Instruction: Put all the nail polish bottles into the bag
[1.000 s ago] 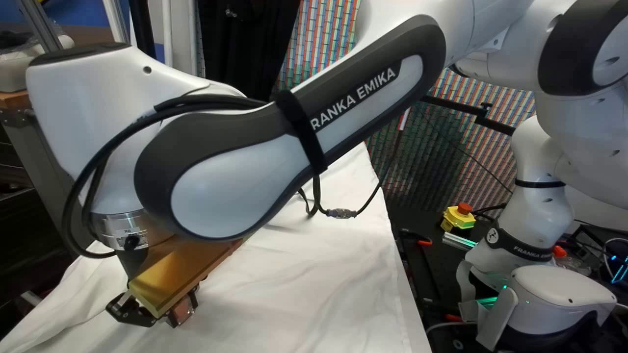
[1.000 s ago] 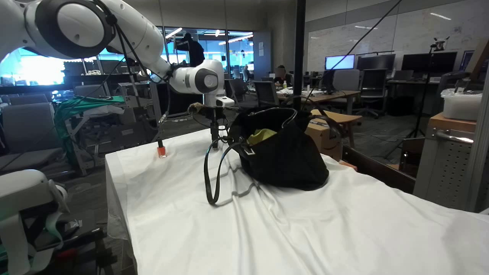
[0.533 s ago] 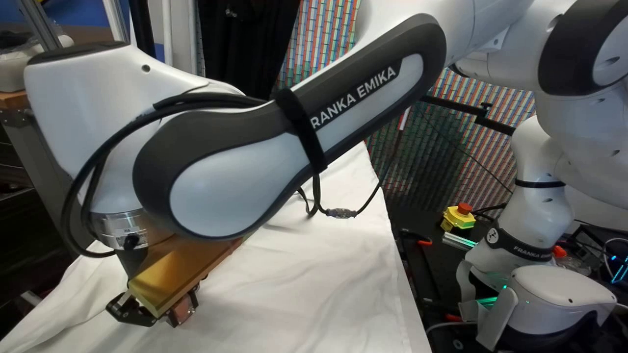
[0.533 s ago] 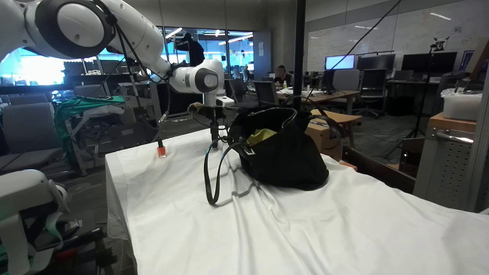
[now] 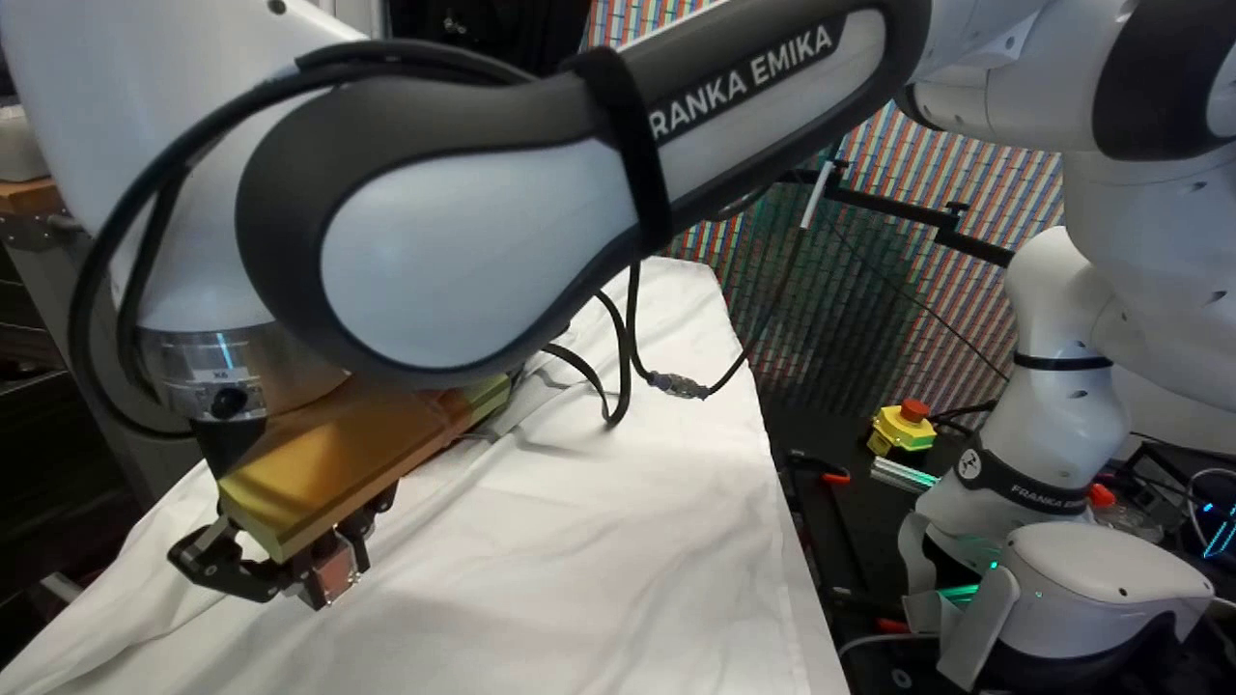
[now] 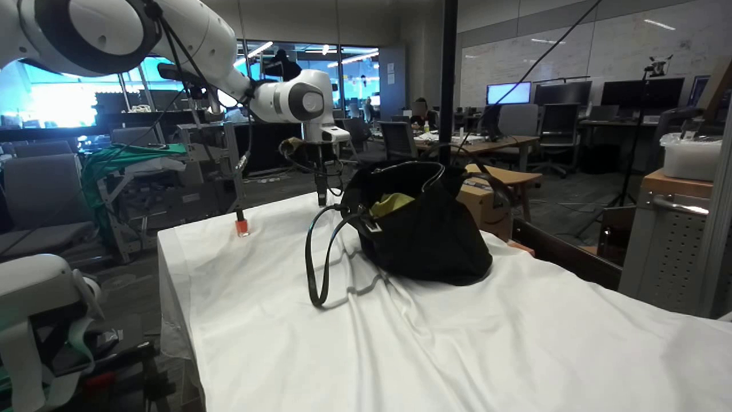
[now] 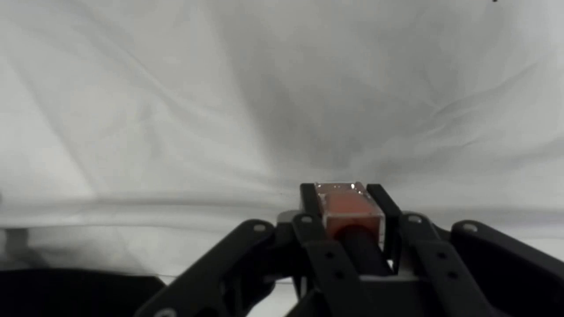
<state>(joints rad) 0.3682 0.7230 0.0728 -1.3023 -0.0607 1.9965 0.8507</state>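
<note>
The gripper (image 7: 345, 196) has just risen off the white tablecloth (image 6: 274, 320), and a reddish-pink nail polish bottle (image 7: 351, 207) has come up with it. Its two fingers pinch the bottle from both sides, the black cap (image 7: 362, 251) toward the palm. The pick looks made, so the step in hand is probably the carry, calling next for more height and a swing toward the handbag.

In an exterior view, the black fabric handbag (image 6: 426, 240) sits near the gripper, its mouth gaping and its yellowish-green lining (image 6: 390, 204) showing; the held bottle is outside it. A looped handle (image 6: 310, 263) droops onto the cloth and might snag a low pass.

Counted: one gripper, one handbag, one emergency-stop button (image 5: 910, 421) beside the table, and two nail polish bottles. The second, an orange-red nail polish bottle (image 6: 242, 225), stands upright on the cloth, well apart from the handbag, unmoved. Whether others lie inside the handbag cannot be seen.
</note>
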